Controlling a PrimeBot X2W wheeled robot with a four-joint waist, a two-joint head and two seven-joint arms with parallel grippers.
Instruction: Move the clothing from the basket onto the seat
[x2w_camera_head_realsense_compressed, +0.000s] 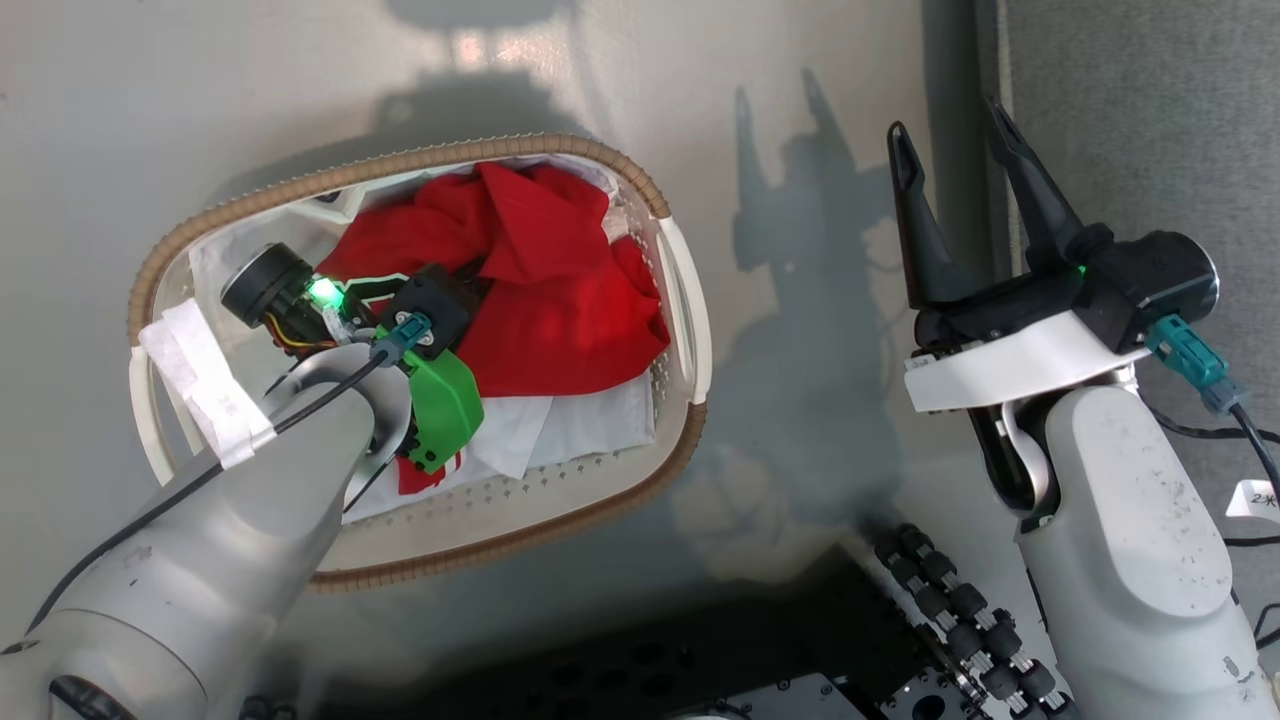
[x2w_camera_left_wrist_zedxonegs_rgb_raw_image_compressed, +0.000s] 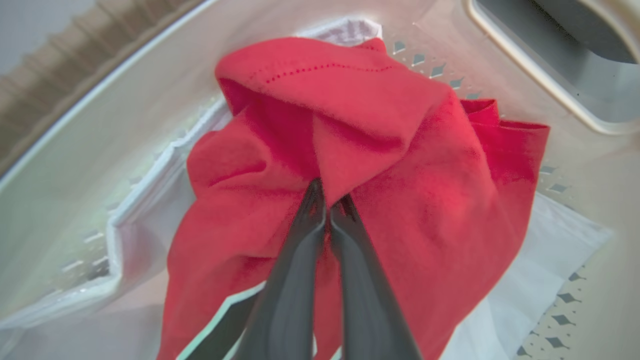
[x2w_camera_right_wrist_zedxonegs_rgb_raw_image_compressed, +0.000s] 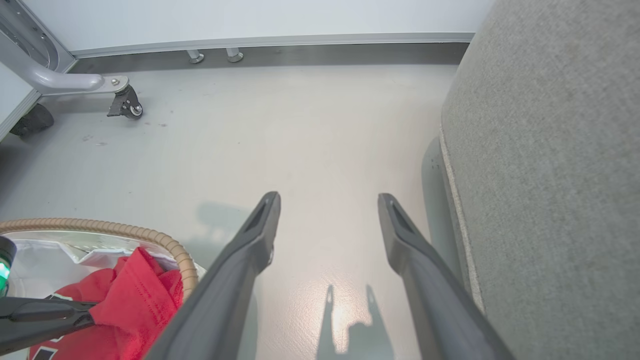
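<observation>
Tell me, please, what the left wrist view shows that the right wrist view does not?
Left wrist view: the diamond holes in the basket wall and its handle opening. Right wrist view: the open right gripper over the floor, the grey seat beside it, a caster wheel. Both: the left gripper shut on the red clothing in the basket, over the white sheet.

The head view looks steeply down on the grey floor and the oval cream perforated plastic basket with a brown woven-look rim. The left wrist view sits close inside that basket, facing the bright red clothing along the left pincer. The right wrist view looks low across the floor beside the grey woven-fabric seat, sharing the basket's rim and clothing.
</observation>
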